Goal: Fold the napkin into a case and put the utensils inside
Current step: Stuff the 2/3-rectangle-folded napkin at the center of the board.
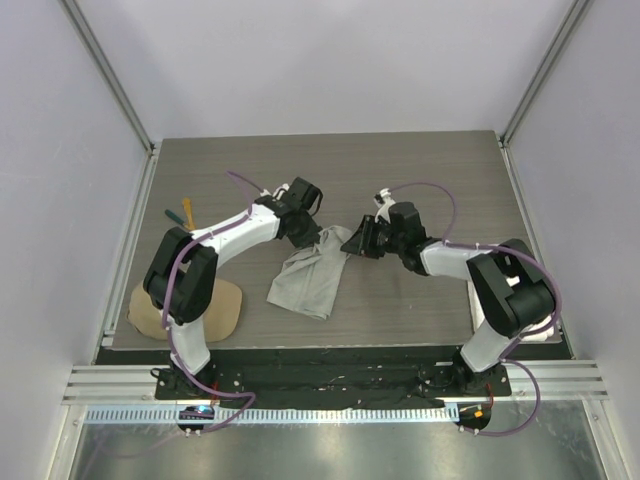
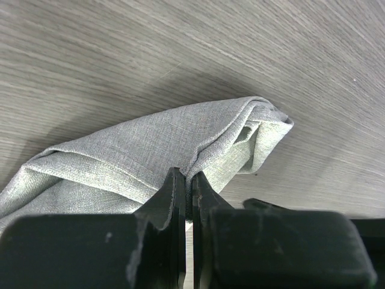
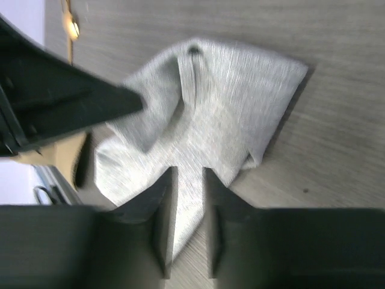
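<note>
The light grey napkin (image 1: 310,275) lies crumpled and partly folded on the middle of the table. My left gripper (image 1: 305,236) is at its far left edge, shut on a fold of the napkin (image 2: 150,156). My right gripper (image 1: 357,241) is at its far right corner. Its jaws stand a narrow gap apart over the napkin (image 3: 228,102), not closed on it. An orange-yellow handled utensil (image 1: 186,212) and a dark teal handled one (image 1: 172,215) lie at the far left of the table. The gold spoon is in view.
A tan cap (image 1: 195,308) lies at the near left by the left arm's base. The left arm (image 3: 54,102) crosses the right wrist view. Metal rails run along the left and right table edges.
</note>
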Controlling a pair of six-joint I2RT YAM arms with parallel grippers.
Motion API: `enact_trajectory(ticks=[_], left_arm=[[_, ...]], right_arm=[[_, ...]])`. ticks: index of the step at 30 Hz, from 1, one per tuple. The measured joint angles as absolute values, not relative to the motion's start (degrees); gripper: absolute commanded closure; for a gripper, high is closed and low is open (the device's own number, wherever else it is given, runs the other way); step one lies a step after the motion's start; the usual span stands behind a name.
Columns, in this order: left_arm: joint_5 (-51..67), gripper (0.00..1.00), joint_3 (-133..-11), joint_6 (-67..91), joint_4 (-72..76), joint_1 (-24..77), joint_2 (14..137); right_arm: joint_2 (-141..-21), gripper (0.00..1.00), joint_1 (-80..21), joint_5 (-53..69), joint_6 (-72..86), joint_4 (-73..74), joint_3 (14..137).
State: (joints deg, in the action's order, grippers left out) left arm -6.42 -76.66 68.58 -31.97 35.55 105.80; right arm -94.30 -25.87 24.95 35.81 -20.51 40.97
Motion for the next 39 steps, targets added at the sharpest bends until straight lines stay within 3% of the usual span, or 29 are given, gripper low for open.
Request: enact_trajectory(ticks=[3, 8, 28, 39], left_arm=[[-6.46, 1.0, -77.03, 68.18, -32.01, 35.55, 105.8], [-6.48, 1.0, -78.56, 68.1, -32.08, 35.55, 105.86], [-6.87, 1.0, -83.9, 68.1, -33.32, 35.9, 111.2], [-6.87, 1.0, -87.83, 68.25, -34.37, 36.1, 113.71]], right_arm=[[-96.25, 0.92, -24.82, 26.37, 36.03, -19.99, 44.07], [-101.6, 0.99, -24.8, 27.7, 36.69, -20.91, 48.31], [-113.95, 0.99, -27.09, 24.4, 36.12, -20.95, 59.4], [-116.92, 0.99, -27.7, 22.96, 33.78, -12.67, 65.65]])
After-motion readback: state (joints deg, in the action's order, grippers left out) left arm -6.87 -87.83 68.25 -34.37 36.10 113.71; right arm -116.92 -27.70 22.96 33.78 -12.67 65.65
